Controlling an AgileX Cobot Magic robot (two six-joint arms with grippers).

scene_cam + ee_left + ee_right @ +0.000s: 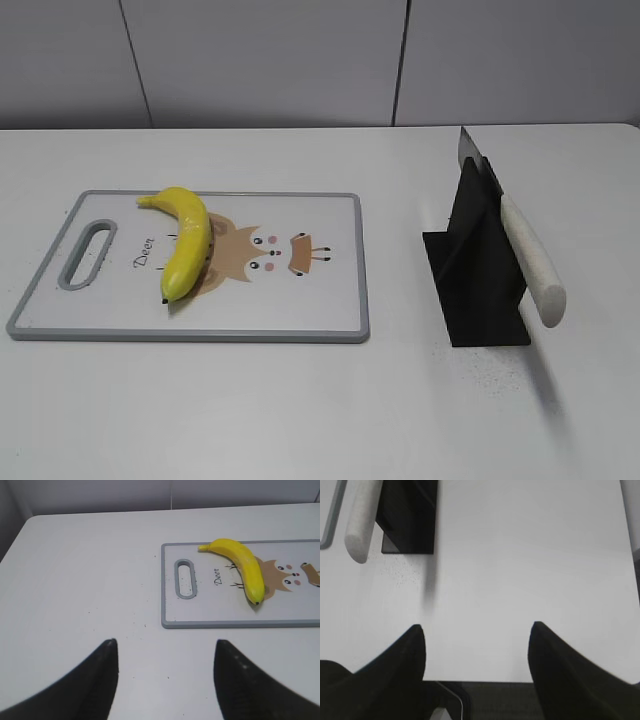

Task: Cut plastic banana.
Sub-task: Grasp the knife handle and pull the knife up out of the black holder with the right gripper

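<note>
Exterior view: one plastic banana lies on the left part of the cutting board, centre-left of frame, stem toward the upper left and dark tip toward the lower middle, so its long axis runs steeply from top to bottom with a slight curve. It covers part of the deer print. One board, with one handle slot at its left end.

Left wrist view: banana sits in the upper right of frame, up and to the right of the left gripper, well apart from it. That pincer's jaws stand spread wide with nothing between them, only bare table.

Right wrist view: no banana in frame. One knife (pale handle, upper left corner) rests on one black stand, up and left of the right gripper, which is likewise spread and empty.

In the exterior view the knife leans in the stand at centre-right, well apart from the board. Neither arm shows there.

Judgement: left arm is nearer the banana, right arm nearer the knife; the cut would want to run across the banana's long axis.
</note>
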